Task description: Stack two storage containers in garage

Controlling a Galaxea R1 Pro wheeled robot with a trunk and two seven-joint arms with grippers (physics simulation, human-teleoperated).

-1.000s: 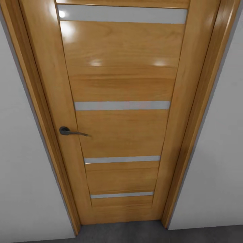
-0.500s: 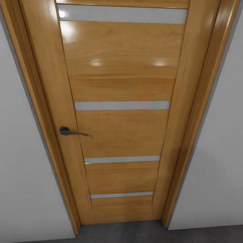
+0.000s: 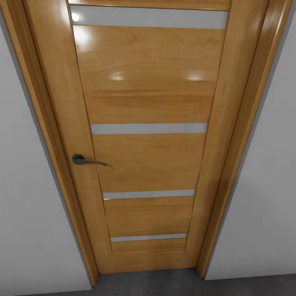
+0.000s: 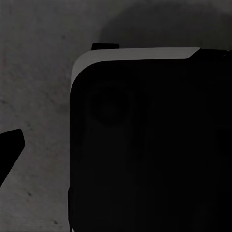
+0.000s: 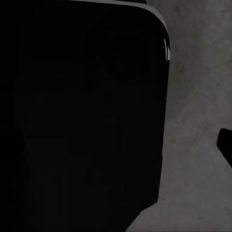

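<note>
The two storage containers are out of view. In the head view I face a shut honey-coloured wooden door [image 3: 148, 156] with frosted strips and a dark lever handle [image 3: 84, 160]. Dark grey concrete floor [image 3: 164, 283] runs along its foot. In the left wrist view one black fingertip [image 4: 8, 147] of my left gripper hangs over the rough grey floor [image 4: 38, 72], beside my own dark body [image 4: 145, 145]. The right wrist view has one black fingertip [image 5: 226, 145] of the right gripper above the same floor [image 5: 198, 96]. Nothing is seen held.
White walls [image 3: 24, 205] flank the door frame [image 3: 236, 156] on both sides. The door stands close ahead, and its handle sits on the left side at mid height. My dark base [image 5: 82, 116] blocks much of both wrist views.
</note>
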